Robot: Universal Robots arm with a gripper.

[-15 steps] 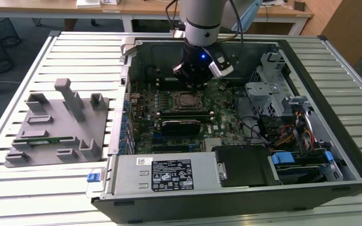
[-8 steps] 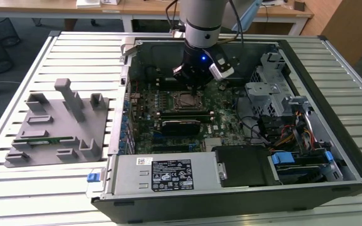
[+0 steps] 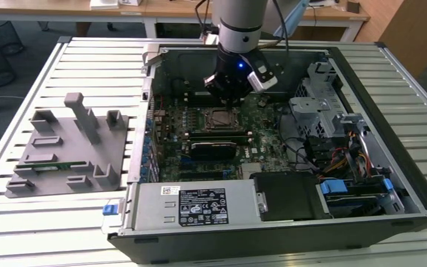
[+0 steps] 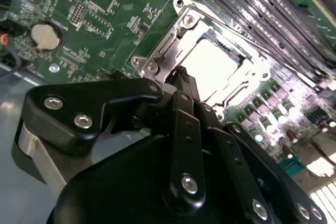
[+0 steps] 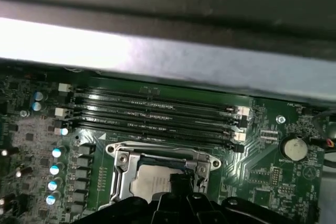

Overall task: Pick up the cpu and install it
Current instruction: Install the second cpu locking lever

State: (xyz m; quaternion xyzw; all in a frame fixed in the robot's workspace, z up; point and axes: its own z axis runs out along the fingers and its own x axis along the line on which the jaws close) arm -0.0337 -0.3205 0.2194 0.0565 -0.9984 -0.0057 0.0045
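Observation:
The cpu (image 4: 212, 66) is a flat square chip with a shiny silver top, and it lies inside the metal socket frame (image 4: 157, 51) on the green motherboard. It also shows in the first wrist view as the cpu (image 5: 147, 182). My gripper (image 4: 182, 75) hangs just above the socket's edge, its black fingers (image 4: 181, 124) closed together with nothing between them. In the exterior view my gripper (image 3: 232, 102) reaches down into the open computer case over the socket (image 3: 219, 118). In the first wrist view the gripper (image 5: 177, 180) tip overlaps the chip's edge.
Memory slots (image 5: 157, 111) run beside the socket, and a coin cell (image 4: 46, 34) sits nearby. The case holds a drive cage (image 3: 313, 108), cables and a power supply (image 3: 191, 206). A grey fixture tray (image 3: 73, 139) at the exterior view's left carries a green memory stick (image 3: 50, 165).

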